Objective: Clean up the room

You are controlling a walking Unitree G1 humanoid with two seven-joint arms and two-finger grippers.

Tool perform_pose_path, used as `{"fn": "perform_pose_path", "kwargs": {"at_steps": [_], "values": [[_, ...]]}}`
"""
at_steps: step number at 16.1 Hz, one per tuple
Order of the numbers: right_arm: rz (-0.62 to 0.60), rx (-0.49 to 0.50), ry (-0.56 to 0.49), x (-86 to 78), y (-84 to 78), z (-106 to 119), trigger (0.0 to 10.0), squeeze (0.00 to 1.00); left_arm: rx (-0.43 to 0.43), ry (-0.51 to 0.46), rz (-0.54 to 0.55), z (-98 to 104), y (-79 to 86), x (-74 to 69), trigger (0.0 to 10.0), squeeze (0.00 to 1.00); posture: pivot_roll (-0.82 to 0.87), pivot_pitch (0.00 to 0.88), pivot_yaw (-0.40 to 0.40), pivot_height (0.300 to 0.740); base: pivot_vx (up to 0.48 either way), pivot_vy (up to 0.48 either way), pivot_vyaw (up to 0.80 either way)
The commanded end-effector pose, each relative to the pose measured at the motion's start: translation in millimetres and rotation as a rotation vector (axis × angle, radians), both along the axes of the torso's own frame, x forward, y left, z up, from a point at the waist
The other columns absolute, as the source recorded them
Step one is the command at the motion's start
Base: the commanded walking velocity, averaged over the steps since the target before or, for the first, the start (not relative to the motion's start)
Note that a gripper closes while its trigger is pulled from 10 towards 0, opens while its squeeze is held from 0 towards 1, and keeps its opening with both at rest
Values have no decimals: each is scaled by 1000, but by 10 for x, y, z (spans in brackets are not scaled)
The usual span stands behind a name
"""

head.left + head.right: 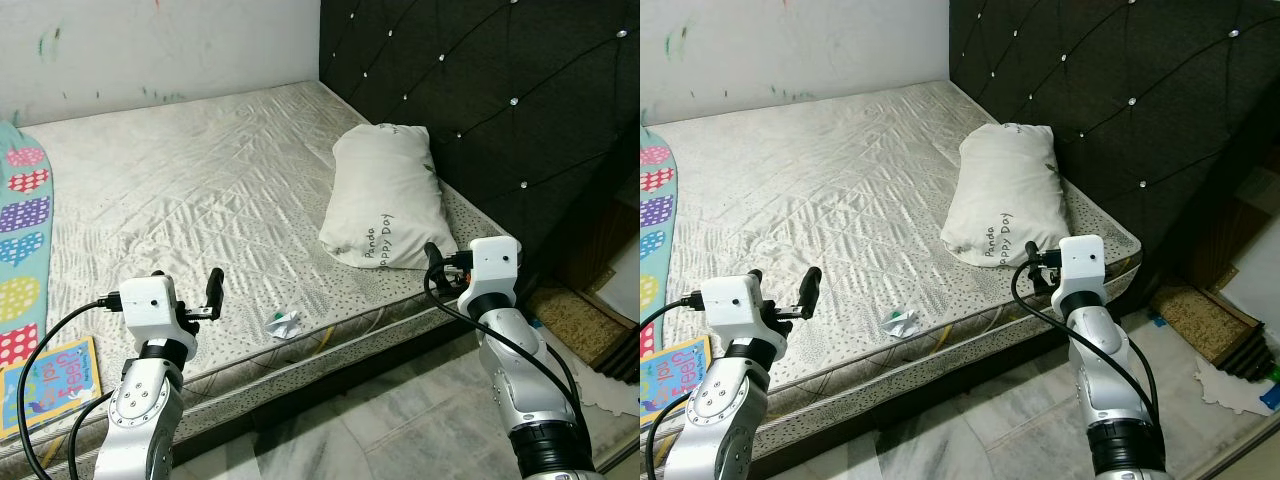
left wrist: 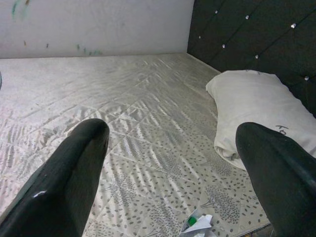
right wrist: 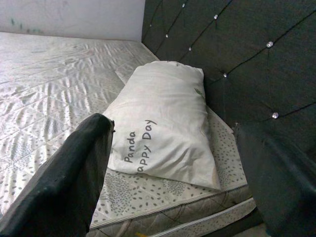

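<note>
Currently I note a crumpled white paper scrap (image 1: 285, 324) with a green mark lying on the mattress (image 1: 200, 190) near its front edge, between my two arms. My left gripper (image 1: 185, 290) hovers over that front edge, just left of the scrap, fingers spread apart and empty. My right gripper (image 3: 173, 163) hangs at the bed's front right corner, fingers likewise apart, facing a white pillow (image 1: 385, 195) printed "Panda Happy Day". The pillow rests against the dark tufted headboard (image 1: 480, 90). A colourful blanket (image 1: 20, 230) and a children's book (image 1: 50, 380) lie at the mattress's left side.
</note>
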State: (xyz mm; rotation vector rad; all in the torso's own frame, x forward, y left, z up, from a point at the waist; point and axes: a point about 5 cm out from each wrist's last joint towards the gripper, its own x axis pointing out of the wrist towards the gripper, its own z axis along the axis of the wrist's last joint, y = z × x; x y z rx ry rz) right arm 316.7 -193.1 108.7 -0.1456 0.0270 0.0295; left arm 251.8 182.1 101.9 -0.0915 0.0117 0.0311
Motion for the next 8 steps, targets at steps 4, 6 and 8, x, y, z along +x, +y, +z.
{"fn": "perform_pose_path", "kwargs": {"at_steps": [4, 6, 8], "values": [[33, 193, 76, 210, 364, 5, 10000, 0, -62, 47, 49, 149, 192, 434, 10000, 0, -8, 0, -19, 740, 0, 0, 0], [152, 176, 35, 146, 505, 17, 10000, 0, -46, 84, 20, -17, 104, 311, 10000, 0, -23, 0, -36, 740, 0, 0, 0], [152, 159, 39, 136, 491, 8, 10000, 0, -43, 85, 21, -24, 117, 306, 10000, 0, -23, 0, -37, 740, 0, 0, 0]]}}
